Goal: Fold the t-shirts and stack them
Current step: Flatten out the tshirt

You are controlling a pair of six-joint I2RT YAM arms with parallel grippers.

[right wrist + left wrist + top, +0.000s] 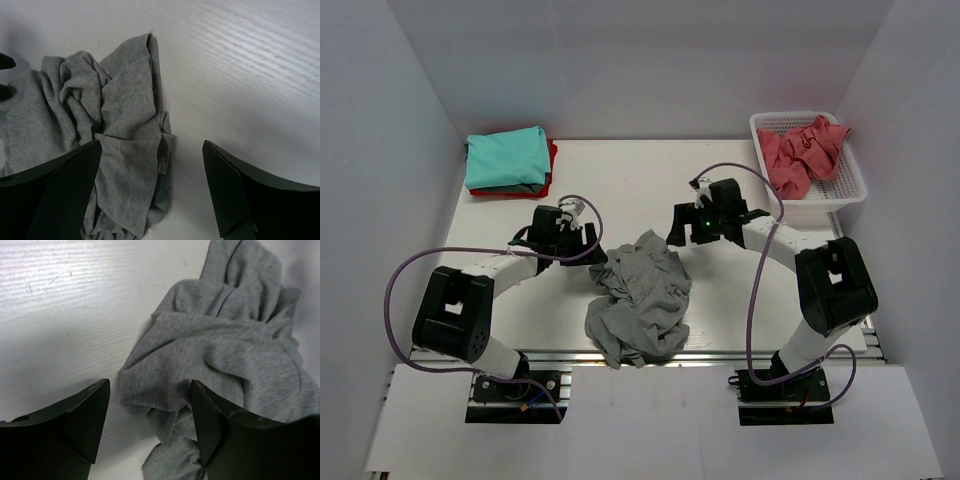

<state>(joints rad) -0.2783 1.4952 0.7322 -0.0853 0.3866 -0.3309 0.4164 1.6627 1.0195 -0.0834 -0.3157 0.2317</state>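
Fig. Both pincers at grey shirt.

My left pincer: jaws wide apart, holding nothing, poised at left edge of crumpled grey t-shirt; contact with cloth not discernible.

My right pincer: jaws wide apart, empty, over shirt's far right edge.

Grey t-shirt lies bunched on worktop, near centre, between my two arms.

Teal t-shirt folded atop red t-shirt, far-left corner.

Coral-pink t-shirt heaped in white mesh basket, far right.
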